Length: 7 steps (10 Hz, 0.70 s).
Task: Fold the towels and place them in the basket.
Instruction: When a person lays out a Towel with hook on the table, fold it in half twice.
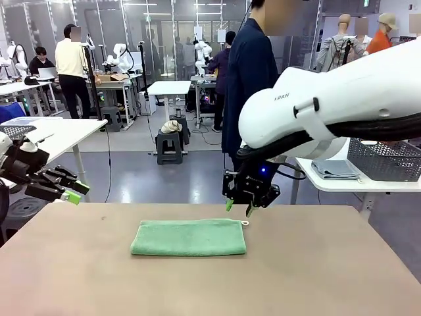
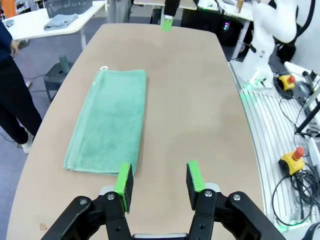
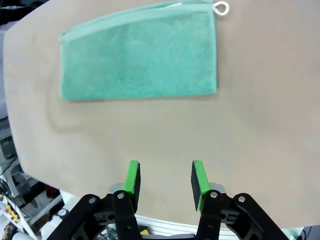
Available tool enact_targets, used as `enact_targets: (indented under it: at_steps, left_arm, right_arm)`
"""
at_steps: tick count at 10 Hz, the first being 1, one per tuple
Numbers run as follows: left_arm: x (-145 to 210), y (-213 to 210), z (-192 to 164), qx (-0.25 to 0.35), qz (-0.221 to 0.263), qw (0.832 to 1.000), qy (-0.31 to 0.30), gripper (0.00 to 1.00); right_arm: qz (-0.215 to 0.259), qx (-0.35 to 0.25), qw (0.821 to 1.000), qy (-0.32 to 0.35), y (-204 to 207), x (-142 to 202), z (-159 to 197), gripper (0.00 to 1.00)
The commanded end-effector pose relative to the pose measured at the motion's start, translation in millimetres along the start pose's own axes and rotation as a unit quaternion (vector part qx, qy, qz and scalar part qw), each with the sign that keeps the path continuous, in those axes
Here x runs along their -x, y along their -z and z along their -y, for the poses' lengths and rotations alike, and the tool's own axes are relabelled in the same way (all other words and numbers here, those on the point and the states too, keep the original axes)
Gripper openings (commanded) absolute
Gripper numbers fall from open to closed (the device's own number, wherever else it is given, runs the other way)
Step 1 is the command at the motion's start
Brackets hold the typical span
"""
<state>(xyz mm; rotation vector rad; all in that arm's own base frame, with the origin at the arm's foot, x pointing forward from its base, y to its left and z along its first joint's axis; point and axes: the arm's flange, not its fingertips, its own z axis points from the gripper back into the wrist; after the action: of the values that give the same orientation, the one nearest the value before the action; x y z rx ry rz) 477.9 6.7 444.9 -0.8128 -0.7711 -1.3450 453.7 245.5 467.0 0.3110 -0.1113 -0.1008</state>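
Note:
A green towel (image 1: pixel 189 237) lies folded into a long strip in the middle of the tan table, with its white loop (image 3: pixel 220 7) at the far right corner. Just above that corner hovers my right gripper (image 1: pixel 240 207), open and empty; in its wrist view the gripper (image 3: pixel 166 180) is clear of the towel (image 3: pixel 140 55). My left gripper (image 1: pixel 69 192) hangs open off the table's left edge, and its wrist view has the gripper (image 2: pixel 160 182) just short of the towel's (image 2: pixel 107 120) near end. A dark grey lattice basket (image 1: pixel 385 158) stands on a white side table at right.
A person in dark blue (image 1: pixel 250 72) stands at the far side of the table. A folded grey-blue cloth (image 1: pixel 335 169) lies beside the basket. The table (image 1: pixel 329 276) has bare surface all around the towel.

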Motion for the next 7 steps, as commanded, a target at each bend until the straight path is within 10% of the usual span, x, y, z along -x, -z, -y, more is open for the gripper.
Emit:
enact_targets:
  at_steps: [1, 7]
  left_arm:
    - [0.0, -4.0, -0.6, 0.003, 0.005, 1.0, 0.004, 0.56]
    - [0.0, -4.0, -0.6, 0.003, 0.005, 1.0, 0.004, 0.56]
  right_arm:
    - [0.014, 0.025, 1.0, 0.005, 12.5, -22.3, -7.3, 0.53]
    - [0.032, 0.084, 0.996, 0.009, 90.7, -79.5, 5.0, 0.53]
